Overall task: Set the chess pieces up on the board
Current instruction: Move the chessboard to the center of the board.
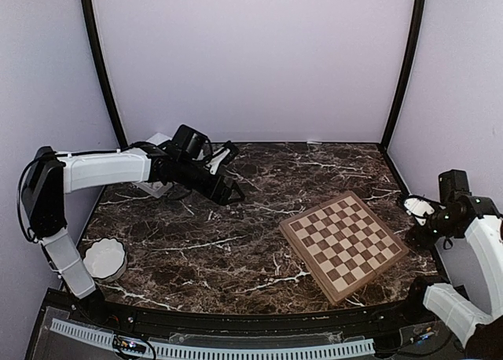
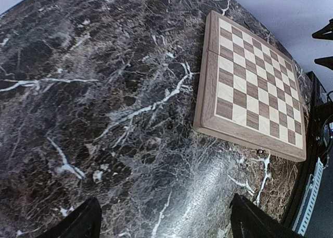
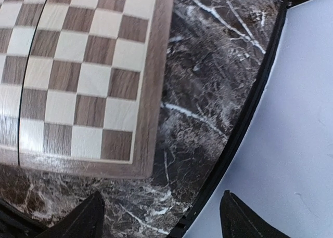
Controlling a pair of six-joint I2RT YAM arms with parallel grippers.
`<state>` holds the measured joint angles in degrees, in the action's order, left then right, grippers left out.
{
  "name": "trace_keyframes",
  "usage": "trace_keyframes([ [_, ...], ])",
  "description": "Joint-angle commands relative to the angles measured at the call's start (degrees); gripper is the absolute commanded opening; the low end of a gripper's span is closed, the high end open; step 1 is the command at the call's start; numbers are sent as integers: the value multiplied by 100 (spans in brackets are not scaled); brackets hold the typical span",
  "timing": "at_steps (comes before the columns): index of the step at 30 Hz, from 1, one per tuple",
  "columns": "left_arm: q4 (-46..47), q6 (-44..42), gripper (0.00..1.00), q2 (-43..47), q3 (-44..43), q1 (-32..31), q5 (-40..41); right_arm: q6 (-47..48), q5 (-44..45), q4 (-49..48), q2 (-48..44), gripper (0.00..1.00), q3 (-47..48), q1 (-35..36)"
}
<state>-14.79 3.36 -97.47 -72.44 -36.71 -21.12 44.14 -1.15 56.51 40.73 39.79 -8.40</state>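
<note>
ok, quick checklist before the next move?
1. Board flat, squares bare: ok.
2. Left gripper open, nothing between the fingers: ok.
3. Right gripper open, nothing held: ok.
4. Pieces located: not ok, none shows in any view.
5. Bowl contents: cannot tell from the top view.

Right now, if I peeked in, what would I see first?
The checkered chessboard jumps out first, sitting bare on the right of the dark marble table. Next, the left gripper hangs open over the far left side, and a white bowl sits at the near left corner.
</note>
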Motion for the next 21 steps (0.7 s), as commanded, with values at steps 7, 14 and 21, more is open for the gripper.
trace_keyframes([
  [7, 164, -172, 88, -1320, -974, -411, -804, 2033, 547, 1046, 279, 58, -475, -60],
  [14, 597, -507, 88, -1751, -1064, -623, -927, 2722, 1190, 857, 447, 80, -698, 242],
  [21, 782, -365, 88, -2202, -1444, -620, -1027, 2540, 1298, -453, 1342, 79, -999, 471],
])
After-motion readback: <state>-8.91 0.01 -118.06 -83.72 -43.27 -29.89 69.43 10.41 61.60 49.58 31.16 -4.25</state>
